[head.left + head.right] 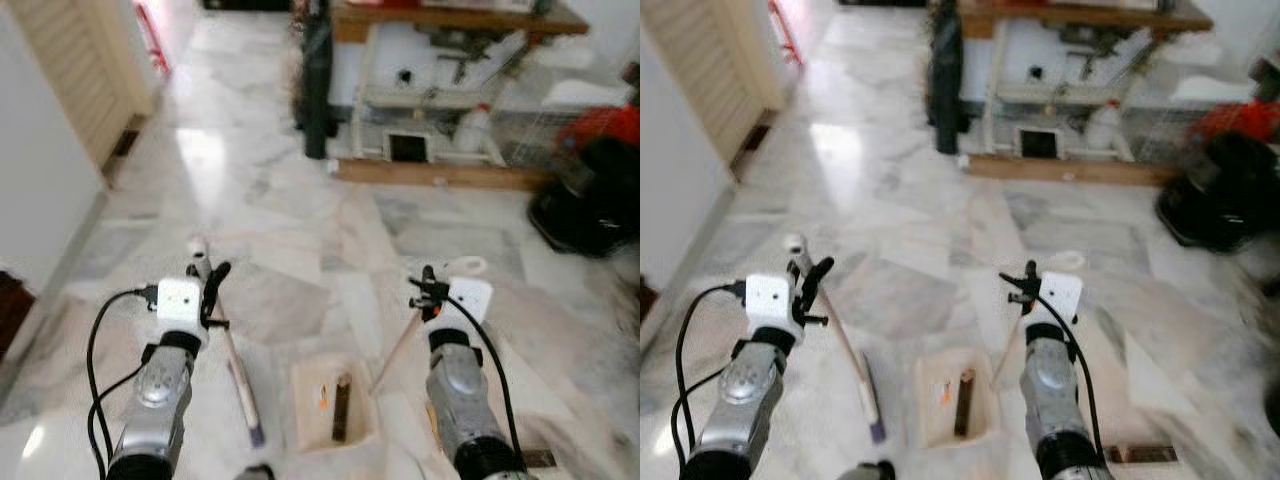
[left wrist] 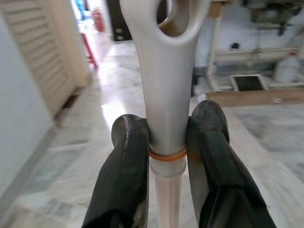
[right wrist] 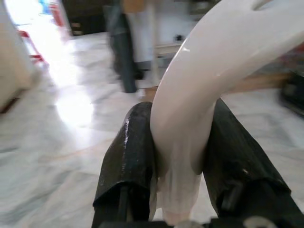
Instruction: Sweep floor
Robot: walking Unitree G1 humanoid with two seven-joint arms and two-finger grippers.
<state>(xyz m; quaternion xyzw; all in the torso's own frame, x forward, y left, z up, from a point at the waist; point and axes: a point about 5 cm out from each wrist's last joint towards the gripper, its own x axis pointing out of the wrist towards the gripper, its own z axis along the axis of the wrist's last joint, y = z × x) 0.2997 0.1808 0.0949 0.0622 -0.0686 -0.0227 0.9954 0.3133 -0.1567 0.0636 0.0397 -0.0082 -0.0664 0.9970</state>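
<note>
My left gripper (image 1: 210,287) is shut on the top of a white broom handle (image 1: 225,340). The handle slants down to the broom head (image 1: 252,425) on the marble floor. In the left wrist view both black fingers (image 2: 127,166) clamp the handle (image 2: 164,71) just below its hanging loop. My right gripper (image 1: 428,292) is shut on the cream handle (image 1: 400,345) of a beige dustpan (image 1: 310,415). The dustpan lies on the floor between my arms and holds a dark strip and an orange bit. The right wrist view shows the fingers (image 3: 127,156) pressed against the curved handle end (image 3: 209,71).
A white wall (image 1: 30,170) and louvred door (image 1: 80,70) run along the left. Ahead stand a dark tall bundle (image 1: 316,80), a wooden bench over white shelving (image 1: 450,20) and a floor plank (image 1: 440,175). A black and red object (image 1: 595,190) sits at the right.
</note>
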